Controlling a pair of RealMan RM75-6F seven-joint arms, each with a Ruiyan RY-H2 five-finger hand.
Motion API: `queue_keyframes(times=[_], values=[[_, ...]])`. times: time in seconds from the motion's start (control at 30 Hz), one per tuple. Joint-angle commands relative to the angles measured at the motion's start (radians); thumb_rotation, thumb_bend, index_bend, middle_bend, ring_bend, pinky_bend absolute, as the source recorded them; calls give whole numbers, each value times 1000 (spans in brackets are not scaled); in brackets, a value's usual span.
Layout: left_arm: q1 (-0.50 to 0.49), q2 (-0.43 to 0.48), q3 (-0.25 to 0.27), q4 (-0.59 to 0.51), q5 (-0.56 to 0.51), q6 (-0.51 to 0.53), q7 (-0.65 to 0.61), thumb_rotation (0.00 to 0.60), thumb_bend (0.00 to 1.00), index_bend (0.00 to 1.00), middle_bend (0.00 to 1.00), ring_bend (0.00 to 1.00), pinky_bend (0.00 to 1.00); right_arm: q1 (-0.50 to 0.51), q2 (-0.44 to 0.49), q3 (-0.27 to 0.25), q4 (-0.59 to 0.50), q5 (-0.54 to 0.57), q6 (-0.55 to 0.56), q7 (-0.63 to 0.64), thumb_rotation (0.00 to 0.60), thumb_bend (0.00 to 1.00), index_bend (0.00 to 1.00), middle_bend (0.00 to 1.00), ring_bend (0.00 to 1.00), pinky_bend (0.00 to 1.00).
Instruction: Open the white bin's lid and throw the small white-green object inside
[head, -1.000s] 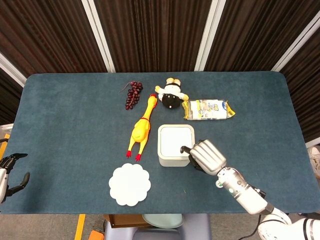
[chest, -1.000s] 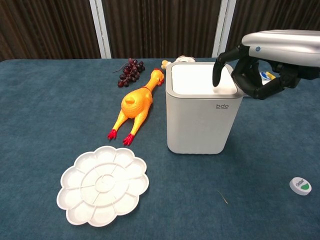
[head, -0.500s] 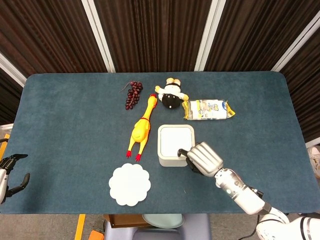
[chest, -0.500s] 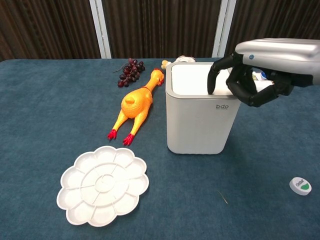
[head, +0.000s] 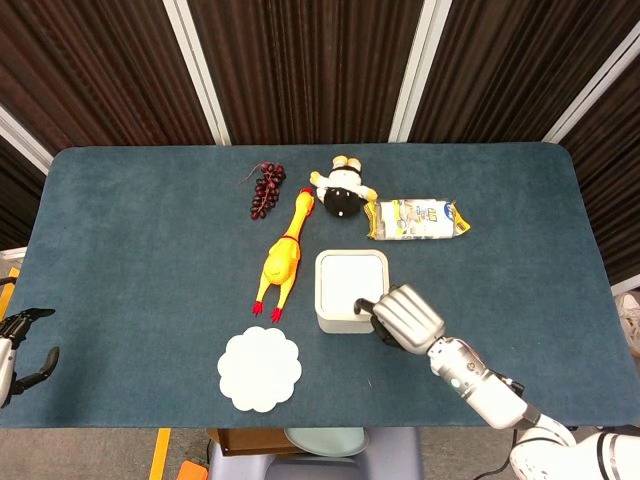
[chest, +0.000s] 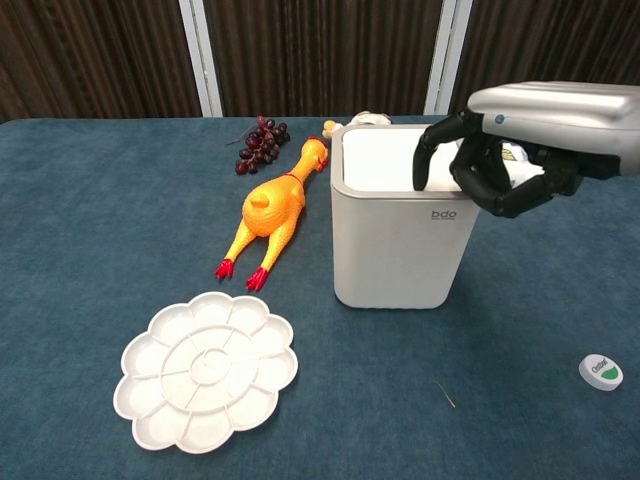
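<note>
blue table (head: 150, 230); right hand (chest: 490, 170) fingertip on white bin (chest: 395, 250) lid, palm hidden.

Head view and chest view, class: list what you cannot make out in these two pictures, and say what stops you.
- Small white-green object: its lettering is too small to read in the chest view; not visible in the head view.
- White bin: its inside is hidden by the lid.
- Right robot hand: fingertip contact with the lid cannot be confirmed.
- Left robot hand: cut off by the head view's edge.

The white bin (chest: 400, 240) carries "bdo" on its front.
</note>
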Motion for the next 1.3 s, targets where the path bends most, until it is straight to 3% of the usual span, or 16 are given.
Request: queue_keyframes(times=[0.03, 0.27, 0.47, 0.7, 0.93, 1.0, 1.17, 1.3], values=[[-1, 1, 1, 1, 3, -3, -4, 600, 413, 267, 277, 282, 423, -10, 9, 1, -6, -9, 25, 9, 600, 780, 496, 837, 741, 667], [-1, 0, 1, 2, 6, -1, -3, 600, 413, 267, 278, 282, 423, -98, 63, -16, -10, -128, 191, 105, 600, 779, 482, 837, 741, 667], [-2, 0, 4, -2, 5, -7, 6, 600, 413, 268, 279, 283, 424, -205, 115, -85, 30, -274, 349, 262, 600, 779, 482, 837, 741, 667], [-2, 0, 5, -6, 8, -6, 15, 600, 413, 268, 281, 284, 424, -312, 120, -171, 165, -384, 475, 354, 600, 780, 481, 837, 741, 667], [-2, 0, 5, -10, 4, -10, 24, 600, 412, 268, 287, 287, 424, -365, 42, -202, 314, -403, 516, 457, 600, 764, 481, 838, 755, 677], [-3, 0, 5, -11, 5, -10, 26, 600, 412, 268, 287, 288, 424, -360, 25, -205, 345, -404, 498, 478, 600, 690, 481, 842, 765, 685], [-3, 0, 5, -11, 3, -12, 26, 600, 412, 268, 288, 288, 424, -336, -4, -191, 379, -390, 438, 445, 600, 398, 466, 860, 788, 705], [0, 2, 3, -11, -2, -9, 21, 600, 414, 269, 289, 289, 425, -315, -24, -182, 379, -373, 380, 395, 600, 223, 394, 864, 793, 712]])
